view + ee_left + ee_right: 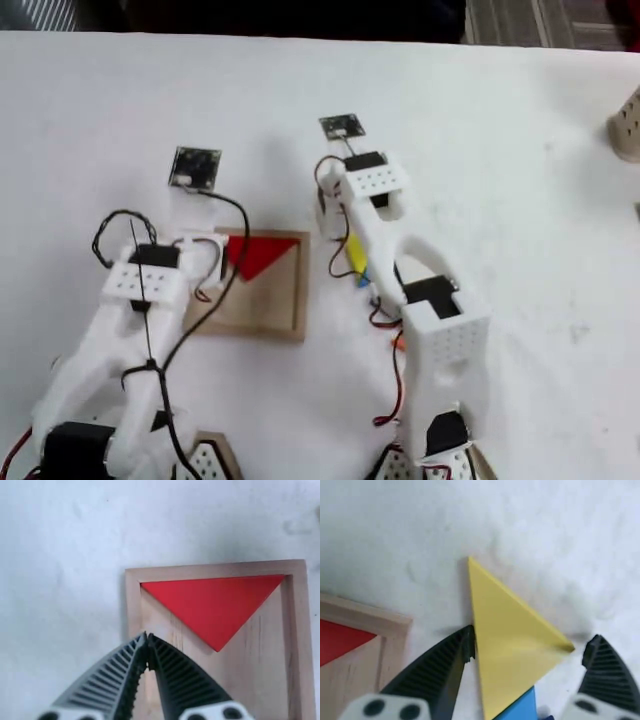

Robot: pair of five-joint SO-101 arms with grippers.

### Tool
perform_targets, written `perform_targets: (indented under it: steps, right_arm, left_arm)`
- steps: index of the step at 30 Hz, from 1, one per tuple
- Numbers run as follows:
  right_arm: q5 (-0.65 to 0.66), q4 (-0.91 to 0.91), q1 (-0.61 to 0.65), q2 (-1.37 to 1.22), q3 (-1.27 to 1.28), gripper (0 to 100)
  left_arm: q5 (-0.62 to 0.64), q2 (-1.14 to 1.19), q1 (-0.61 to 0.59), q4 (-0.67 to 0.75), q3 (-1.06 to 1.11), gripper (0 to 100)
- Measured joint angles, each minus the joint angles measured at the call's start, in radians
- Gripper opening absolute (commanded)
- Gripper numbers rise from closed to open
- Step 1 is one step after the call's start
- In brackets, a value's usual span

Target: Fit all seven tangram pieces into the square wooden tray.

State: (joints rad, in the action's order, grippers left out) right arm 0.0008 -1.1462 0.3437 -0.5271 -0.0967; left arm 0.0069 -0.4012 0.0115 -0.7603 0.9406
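Tray (262, 318) sits left of centre in the high view, with a red triangle (262, 255) flat inside, its long side along the tray's upper rim and its tip pointing down into the bare floor. Left gripper (146, 652) hangs over the tray's upper left part, fingers pressed together, holding nothing. Right gripper (530, 645) is just right of the tray, spread wide and straddling a yellow triangle (510, 635) that lies flat on the table. One fingertip is against the triangle's edge and the other is beside a sharp corner, so nothing is clamped yet. A blue piece (520, 707) touches or tucks under the yellow one; cannot tell which. Risks, as judged: closing on an edge and a corner may twist or squirt the yellow triangle out. The lift may drag the blue piece along. The left gripper parked over the tray may block the drop. A tilted release could ride up on the rim or nudge the red triangle.
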Motion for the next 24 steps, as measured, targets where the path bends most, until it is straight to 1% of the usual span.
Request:
perform_targets:
  steps: [3, 9, 20, 22, 24]
  right_arm:
    - [-0.005, -0.021, -0.002, 0.000, 0.000, 24.6]
    - [-0.005, -0.025, -0.006, 0.000, -0.002, 28.2]
    - [-0.005, -0.025, -0.005, 0.000, -0.002, 28.3]
    - [-0.005, -0.025, -0.005, 0.000, -0.002, 26.2]
    - [-0.005, -0.025, -0.005, 0.000, -0.002, 21.1]
  left_arm:
    - [0.000, 0.000, 0.000, 0.000, 0.000, 3]
    - [0.000, 0.000, 0.000, 0.000, 0.000, 3]
    - [0.000, 0.000, 0.000, 0.000, 0.000, 3]
    - [0.000, 0.000, 0.000, 0.000, 0.000, 3]
    - [0.000, 0.000, 0.000, 0.000, 0.000, 3]
